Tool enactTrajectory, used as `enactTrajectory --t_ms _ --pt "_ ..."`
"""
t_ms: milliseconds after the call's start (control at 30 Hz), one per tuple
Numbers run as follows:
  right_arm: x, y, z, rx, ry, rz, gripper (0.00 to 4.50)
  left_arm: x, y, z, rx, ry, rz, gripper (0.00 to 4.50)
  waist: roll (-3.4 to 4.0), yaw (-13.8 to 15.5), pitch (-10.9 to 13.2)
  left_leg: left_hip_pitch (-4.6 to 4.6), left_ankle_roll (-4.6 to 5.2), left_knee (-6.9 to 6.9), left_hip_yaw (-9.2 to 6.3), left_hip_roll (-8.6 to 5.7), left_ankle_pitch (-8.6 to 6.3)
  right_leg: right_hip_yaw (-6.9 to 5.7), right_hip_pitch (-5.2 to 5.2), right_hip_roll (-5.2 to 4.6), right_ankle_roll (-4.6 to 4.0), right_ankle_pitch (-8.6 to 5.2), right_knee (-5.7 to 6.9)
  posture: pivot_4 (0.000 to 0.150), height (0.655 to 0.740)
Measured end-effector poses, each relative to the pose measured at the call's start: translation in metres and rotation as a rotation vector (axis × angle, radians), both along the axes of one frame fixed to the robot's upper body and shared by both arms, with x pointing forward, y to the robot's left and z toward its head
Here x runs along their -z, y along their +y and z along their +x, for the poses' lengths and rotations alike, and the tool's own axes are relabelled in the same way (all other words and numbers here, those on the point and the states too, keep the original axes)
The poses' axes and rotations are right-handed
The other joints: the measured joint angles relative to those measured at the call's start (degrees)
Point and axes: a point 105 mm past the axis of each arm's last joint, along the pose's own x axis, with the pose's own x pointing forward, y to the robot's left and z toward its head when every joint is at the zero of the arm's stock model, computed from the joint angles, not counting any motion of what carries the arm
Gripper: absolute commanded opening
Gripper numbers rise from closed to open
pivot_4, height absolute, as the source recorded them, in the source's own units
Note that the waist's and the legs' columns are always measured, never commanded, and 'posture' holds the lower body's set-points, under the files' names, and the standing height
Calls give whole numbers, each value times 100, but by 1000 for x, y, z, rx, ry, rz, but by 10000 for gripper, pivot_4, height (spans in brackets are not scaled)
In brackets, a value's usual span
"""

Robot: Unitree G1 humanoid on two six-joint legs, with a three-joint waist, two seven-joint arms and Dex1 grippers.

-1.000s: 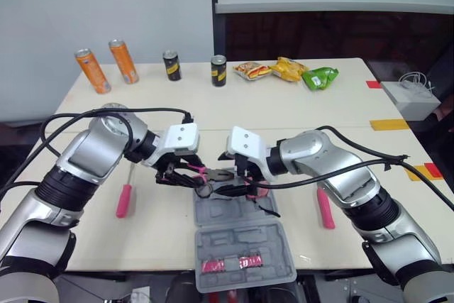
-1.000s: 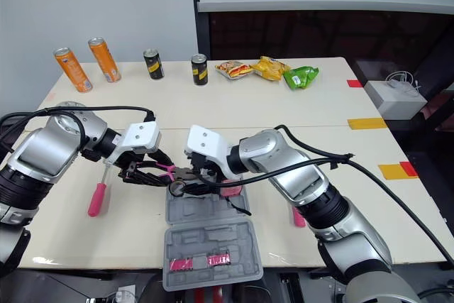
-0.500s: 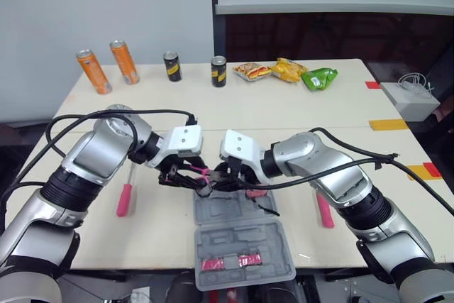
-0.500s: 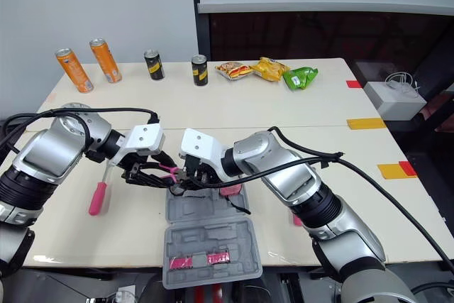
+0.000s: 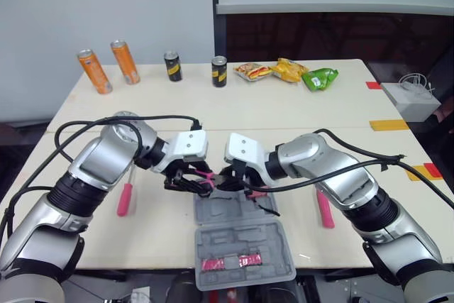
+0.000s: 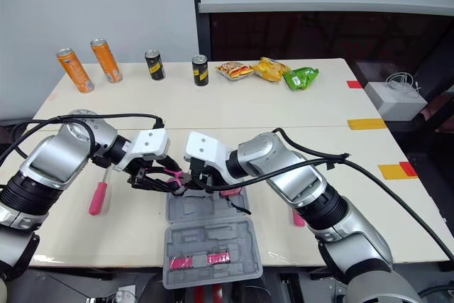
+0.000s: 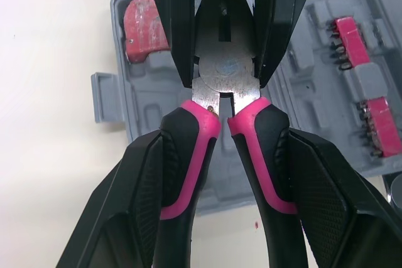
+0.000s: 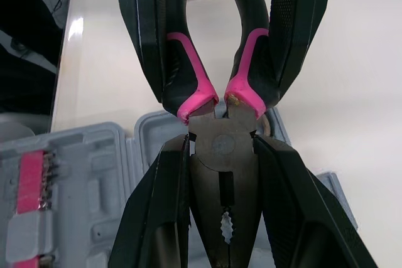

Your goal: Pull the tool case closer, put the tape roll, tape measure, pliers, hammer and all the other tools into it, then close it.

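Note:
The pliers [image 5: 213,181], with pink-and-black handles, hang level just above the far end of the open grey tool case [image 5: 272,233]. My left gripper [image 5: 189,182] is shut on the handles [image 7: 188,155]. My right gripper [image 5: 232,178] is shut on the steel head [image 8: 221,155] from the opposite side. In the left wrist view the case's moulded tray [image 7: 314,73] lies under the pliers, with a red item [image 7: 147,26] in one pocket and pink bit holders [image 7: 350,39] in another. The near half of the case holds a pink strip of bits [image 5: 230,264].
A pink-handled screwdriver [image 5: 125,199] lies left of the case and another pink-handled tool [image 5: 325,209] lies to its right. Several cans [image 5: 126,62] and snack bags [image 5: 287,70] stand along the table's far edge. A white box [image 5: 410,98] sits at the far right.
My right gripper has gone from open beside the pliers to shut on their head. The left gripper has kept its hold on the handles, and both arms shifted slightly.

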Motion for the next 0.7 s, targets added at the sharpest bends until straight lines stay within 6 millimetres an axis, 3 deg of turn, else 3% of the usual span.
enactTrajectory --t_ms 67,167,200,300,500,567,700 --pt "1 -4 -1 2 0 -2 9547 1 -3 -1 -7 8 -16 34065 0 0 0 0 0 1 0 0 0 0 0 0 0 0 2 1500 7400" --pt "7 -15 -2 26 5 -21 9547 -9 -11 -4 -32 26 -131 43972 -1 3 1 -4 0 6 -4 0 0 -1 0 0 0 0 5 1500 7400" --pt "11 -20 -3 36 15 -29 9547 -16 -10 -6 -46 25 -177 45000 -1 -9 1 -3 0 6 -3 0 0 0 0 0 0 0 5 1500 7400" --pt "17 -32 -8 43 33 -44 9547 -29 -2 -15 -100 24 -300 45000 1 -45 0 0 -1 5 -4 1 -1 0 0 1 -2 -1 9 1500 7400" --pt "16 -74 -14 60 27 -66 9547 -26 22 -44 -271 98 -520 45000 0 -14 0 -4 3 7 -5 2 -1 -2 2 2 -6 -4 -1 1500 7400" --pt "16 -90 -17 68 35 -73 9547 -27 29 -53 -327 89 -664 45000 1 -12 -1 0 27 8 -2 2 -13 0 10 1 -7 -4 -12 1500 7400" --pt "15 -109 -21 74 31 -100 9547 -12 47 -66 -415 37 -764 45000 -4 -30 0 5 44 11 -3 6 -10 -2 14 4 -14 0 -14 1500 7400"
